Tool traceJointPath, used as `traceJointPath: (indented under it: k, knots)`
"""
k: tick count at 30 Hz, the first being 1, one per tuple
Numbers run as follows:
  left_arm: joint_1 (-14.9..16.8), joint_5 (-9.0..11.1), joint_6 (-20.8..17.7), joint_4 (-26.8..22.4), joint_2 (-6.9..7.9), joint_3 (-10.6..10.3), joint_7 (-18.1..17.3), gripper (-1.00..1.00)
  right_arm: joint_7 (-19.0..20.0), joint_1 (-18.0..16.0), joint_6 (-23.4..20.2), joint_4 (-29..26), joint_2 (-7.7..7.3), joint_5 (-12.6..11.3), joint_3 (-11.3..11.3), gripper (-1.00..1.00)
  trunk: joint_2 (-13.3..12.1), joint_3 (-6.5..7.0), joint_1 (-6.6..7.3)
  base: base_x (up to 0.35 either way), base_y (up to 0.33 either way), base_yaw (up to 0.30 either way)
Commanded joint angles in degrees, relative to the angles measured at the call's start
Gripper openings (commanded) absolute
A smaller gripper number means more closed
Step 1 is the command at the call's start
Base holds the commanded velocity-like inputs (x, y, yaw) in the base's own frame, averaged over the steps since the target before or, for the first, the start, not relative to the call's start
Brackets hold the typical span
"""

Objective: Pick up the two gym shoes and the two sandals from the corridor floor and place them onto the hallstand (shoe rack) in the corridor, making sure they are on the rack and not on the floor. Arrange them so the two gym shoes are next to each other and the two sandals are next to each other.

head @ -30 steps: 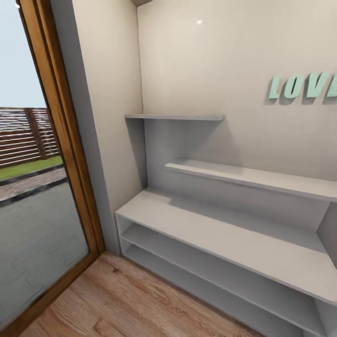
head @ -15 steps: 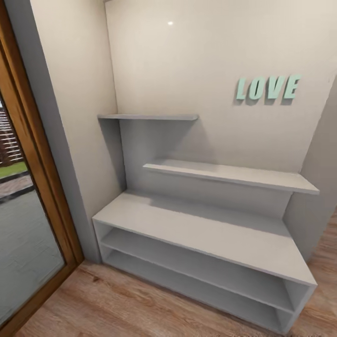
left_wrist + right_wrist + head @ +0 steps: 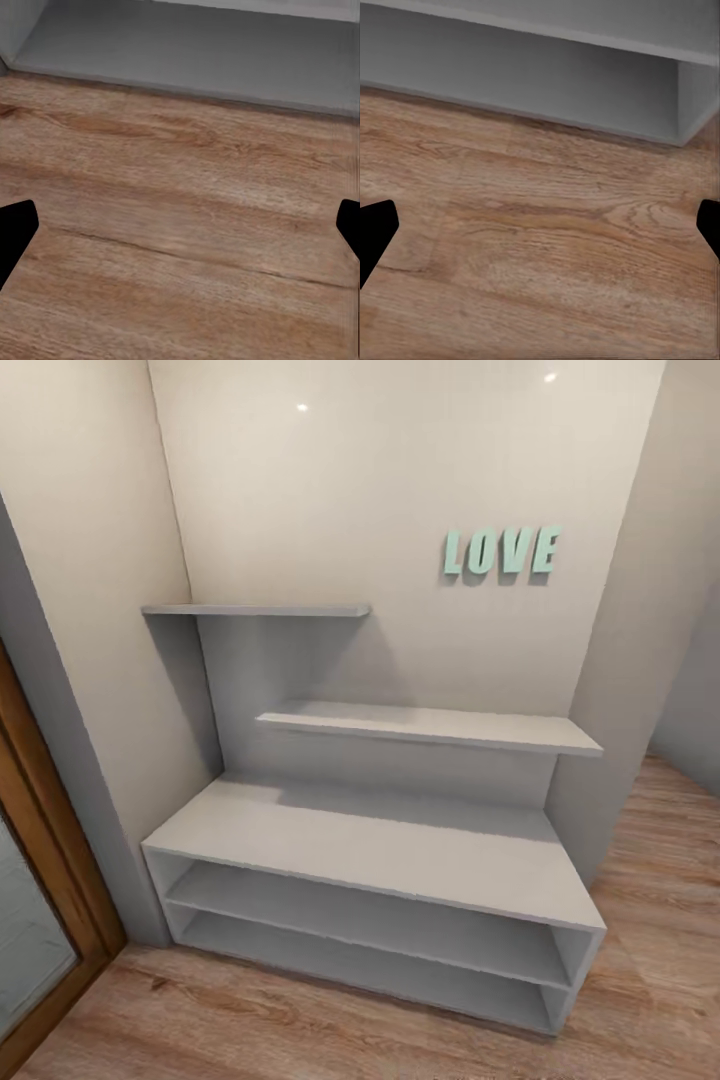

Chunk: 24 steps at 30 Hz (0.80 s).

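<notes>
The light grey hallstand [image 3: 380, 850] stands against the wall ahead, a low wide bench with two open shelves beneath and two staggered wall shelves above, all bare. The gym shoes and the sandals are out of view. My left gripper [image 3: 180, 229] hangs open over the wood-plank corridor floor [image 3: 180, 247], with the hallstand's bottom shelf [image 3: 187, 52] just beyond its black fingertips [image 3: 15, 225]. My right gripper [image 3: 540, 229] is also open above the floor [image 3: 540, 255], near the hallstand's bottom corner [image 3: 690, 94], with nothing between its fingers.
Mint green LOVE letters [image 3: 500, 550] hang on the beige wall. A wood-framed glass door [image 3: 40, 900] is at the far left. The corridor floor [image 3: 650, 920] continues to the right of the hallstand, past a wall corner [image 3: 610, 690].
The whole head view has shifted: the camera has swung right, so the hallstand now sits nearer the centre and the glass door has slid almost out at the left.
</notes>
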State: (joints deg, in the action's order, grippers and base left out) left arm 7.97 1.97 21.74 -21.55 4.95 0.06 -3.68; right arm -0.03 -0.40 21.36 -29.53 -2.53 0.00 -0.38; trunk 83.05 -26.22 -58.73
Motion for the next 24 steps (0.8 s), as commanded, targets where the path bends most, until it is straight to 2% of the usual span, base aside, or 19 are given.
traceJointPath:
  k: [1, 8, 24]
  knots:
    - [0.1, 0.2, 0.2, -0.1, 0.03, 0.1, -0.3, 1.0, 0.0, 0.0, 0.2, 0.0, 0.0, 0.0, 0.0, 1.0, 0.0, -0.06, 0.0, 0.0, 0.0, -0.297]
    - [-0.3, 0.4, 0.2, -0.8, 0.62, 0.2, -0.3, 1.0, -0.1, 0.0, 0.2, -0.3, -0.06, -0.1, -0.1, 1.0, 0.0, -0.19, 0.0, 0.0, -0.117, -0.286]
    - [-0.2, 0.2, 0.2, -0.5, 0.35, 0.0, -0.3, 1.0, -0.1, 0.0, 0.3, -0.4, -0.01, -0.1, -0.1, 1.0, 0.0, -1.05, 0.0, 0.0, -0.258, -0.192]
